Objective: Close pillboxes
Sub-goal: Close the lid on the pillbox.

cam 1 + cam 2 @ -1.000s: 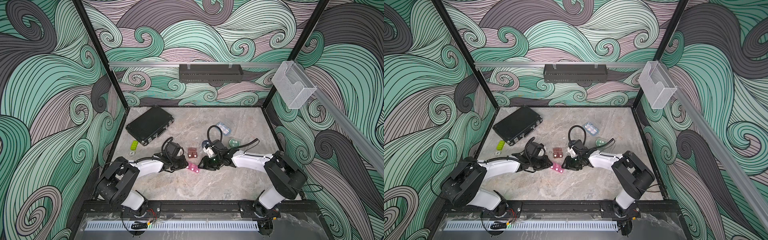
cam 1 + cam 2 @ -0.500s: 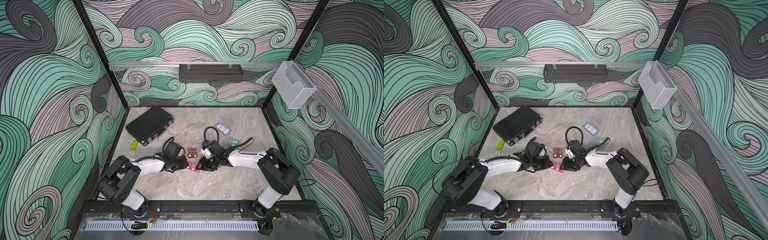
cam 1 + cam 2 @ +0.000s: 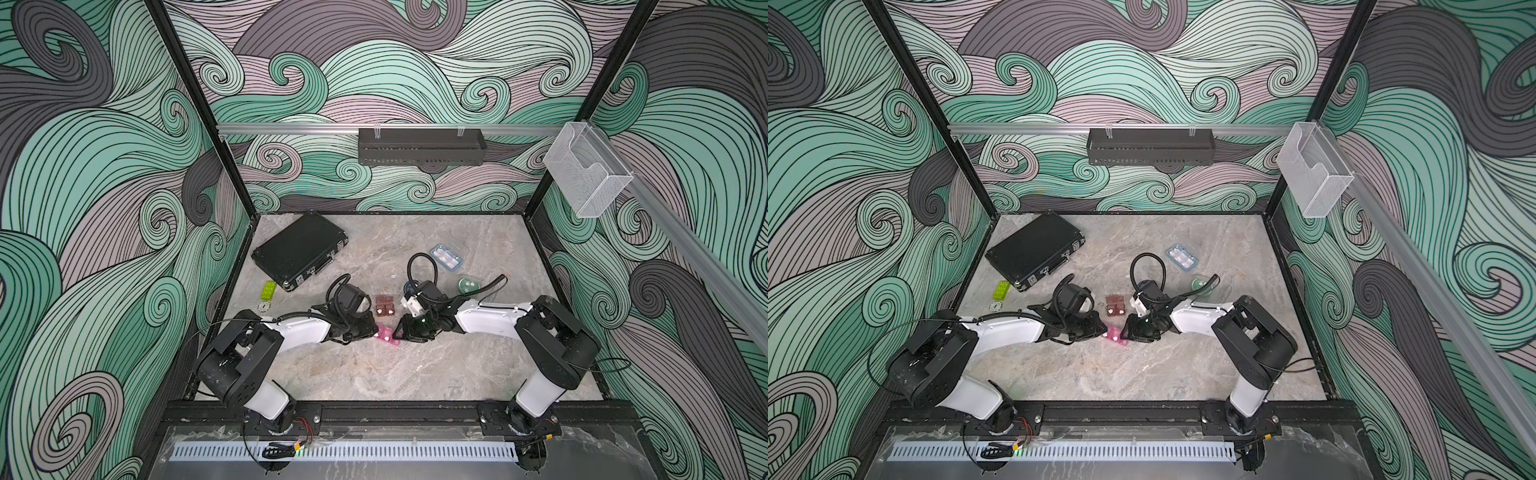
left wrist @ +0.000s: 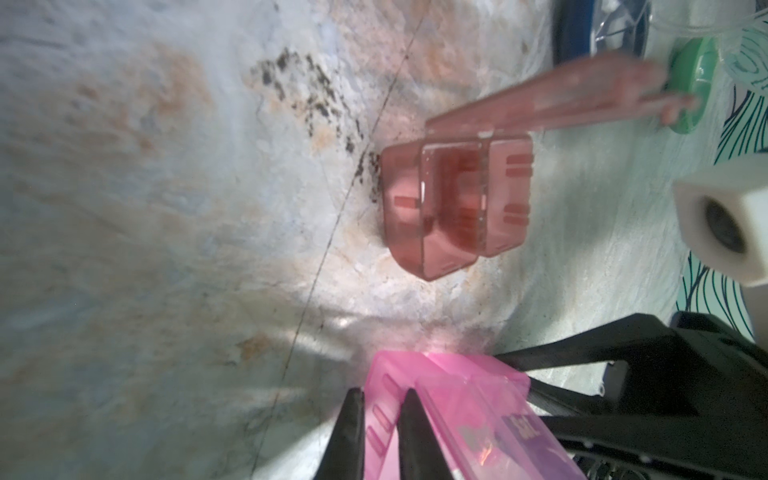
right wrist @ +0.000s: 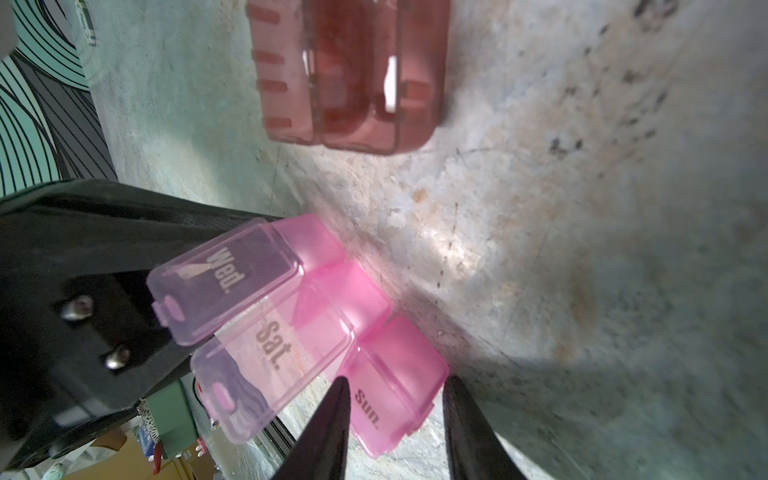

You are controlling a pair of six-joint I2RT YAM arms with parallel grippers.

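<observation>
**Marble table (image 3: pixel 374 374), lower centre of both top views: the pink pillbox (image 3: pixel 386 335) lies between two grippers.**
The left gripper (image 4: pixel 382 395) straddles a thin pink panel of the strip. The right gripper (image 5: pixel 398 380) straddles the Sun. cell (image 5: pixel 395 357), jaws apart, contact unclear. Likely light, stiff, thin-walled and slick, the box may skid: brace its ends, then press the raised Wed. lid (image 5: pixel 224 286) and Sat. lid (image 5: pixel 270 361) near each snap tab (image 5: pixel 166 309).
</observation>
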